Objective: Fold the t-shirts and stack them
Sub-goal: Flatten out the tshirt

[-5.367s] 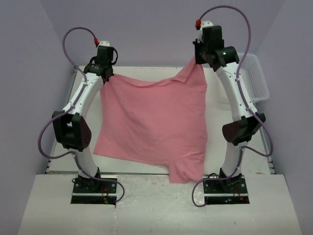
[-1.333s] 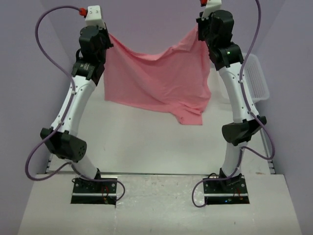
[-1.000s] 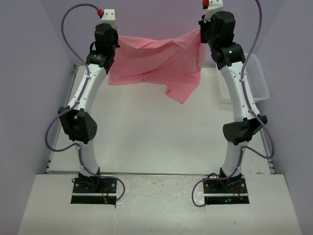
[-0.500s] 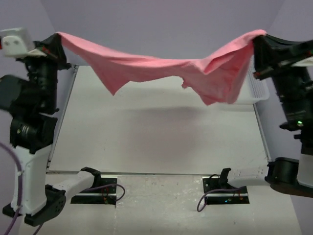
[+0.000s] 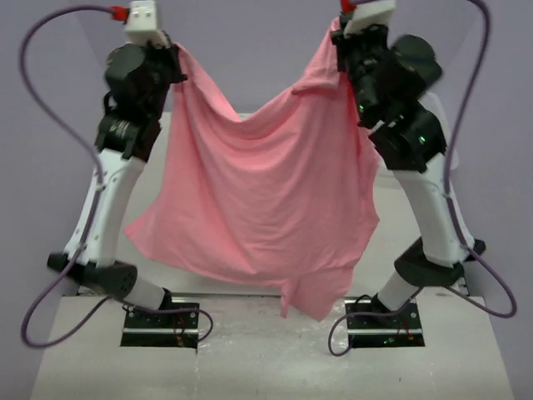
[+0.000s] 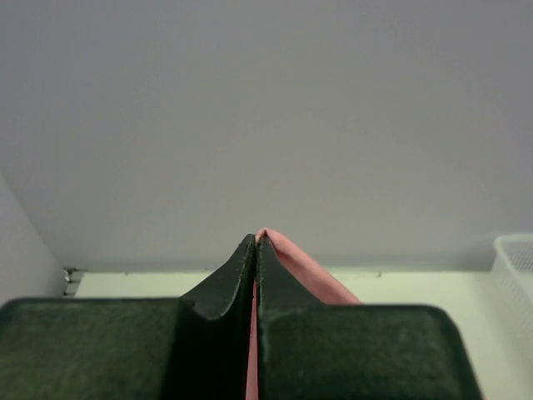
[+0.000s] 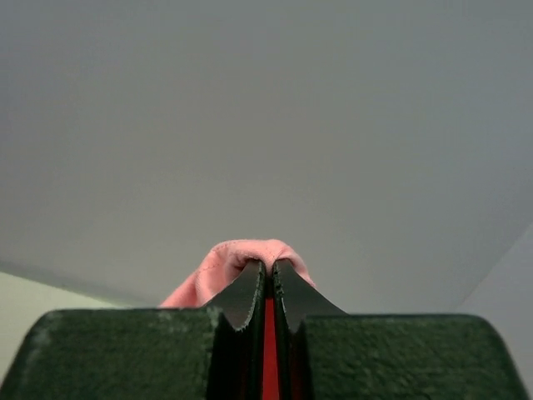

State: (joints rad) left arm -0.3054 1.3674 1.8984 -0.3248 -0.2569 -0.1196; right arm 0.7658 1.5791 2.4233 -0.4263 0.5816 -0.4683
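T-shirt (image 5: 258, 200) | pinched: left claw (image 6: 256, 246), right claw (image 7: 268, 271) | covers most of table (image 6: 125, 285)

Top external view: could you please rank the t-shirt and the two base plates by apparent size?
1. t-shirt, clearly largest, though hanging nearer the camera.
2. left base plate and right base plate look alike; no ranking.

i'm looking at a left arm (image 5: 107, 200) and a right arm (image 5: 433, 208) wearing white shells with chunky black joint housings, each standing on a black base plate (image 5: 158, 327). a purple cable (image 5: 75, 10) is looping off each one from a red plug (image 5: 119, 12). the left gripper (image 6: 255, 242) and right gripper (image 7: 268, 265) are showing matte black fingers.
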